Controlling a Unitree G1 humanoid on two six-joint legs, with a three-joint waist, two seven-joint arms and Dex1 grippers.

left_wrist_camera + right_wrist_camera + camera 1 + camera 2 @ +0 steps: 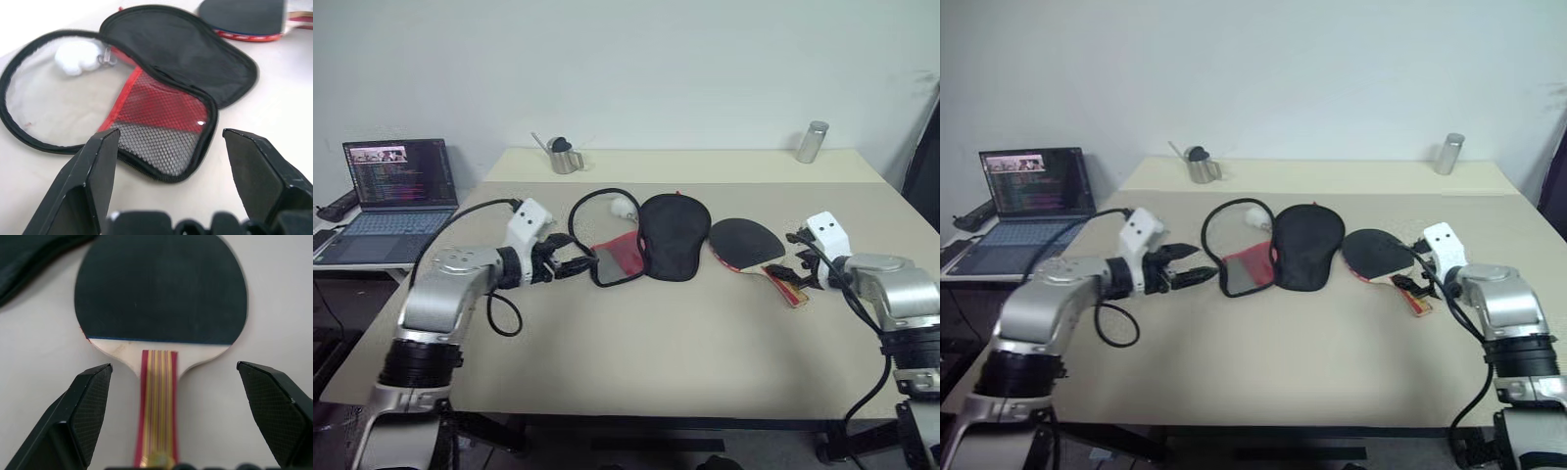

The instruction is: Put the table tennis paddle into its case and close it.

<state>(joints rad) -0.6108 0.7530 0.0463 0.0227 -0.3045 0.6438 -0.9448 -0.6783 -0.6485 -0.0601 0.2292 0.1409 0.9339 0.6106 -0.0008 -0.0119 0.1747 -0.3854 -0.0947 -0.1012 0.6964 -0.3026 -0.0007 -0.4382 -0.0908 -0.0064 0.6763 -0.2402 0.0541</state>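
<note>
The case lies unzipped in the middle of the table, black half to the right, red mesh half folded out to the left with its zipper rim looping wide. A small white ball rests inside that loop. My left gripper is open, just left of the red mesh half and not touching it. The table tennis paddle lies flat to the right of the case, black face up. Its striped handle points at my right gripper, which stands open with a finger on either side of the handle.
An open laptop sits on a low stand to the left of the table. A metal jug and a metal cylinder stand on the far table behind. The beige tabletop in front is bare.
</note>
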